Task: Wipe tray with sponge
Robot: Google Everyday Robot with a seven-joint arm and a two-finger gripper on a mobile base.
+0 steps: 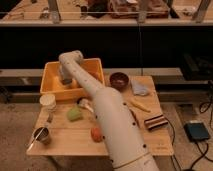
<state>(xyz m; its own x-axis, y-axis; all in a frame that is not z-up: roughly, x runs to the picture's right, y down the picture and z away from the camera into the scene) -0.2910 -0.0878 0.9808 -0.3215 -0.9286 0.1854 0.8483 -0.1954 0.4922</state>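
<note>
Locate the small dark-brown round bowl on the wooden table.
Camera view: the small dark-brown round bowl stands at the table's far edge, between the large yellow-orange plastic tray to image-left and a blue cloth; the gripper reaches into that tray.

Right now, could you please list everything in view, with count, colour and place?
table: 1, light wood, centre
tray: 1, yellow-orange, back left of the table
bowl: 1, dark brown, right of the tray
cloth: 1, blue-grey, right of the bowl
sponge: 1, green, on the table before the tray
small item: 1, whitish, right of the sponge
cup: 1, white, left of the sponge
metal cup: 1, grey, front left
round item: 1, orange-red, front middle
stick: 1, yellow, right part
striped block: 1, dark, front right
box: 1, dark blue, floor, right of the table
arm: 1, white, reaching across the table to the tray
gripper: 1, pale, inside the tray
</note>
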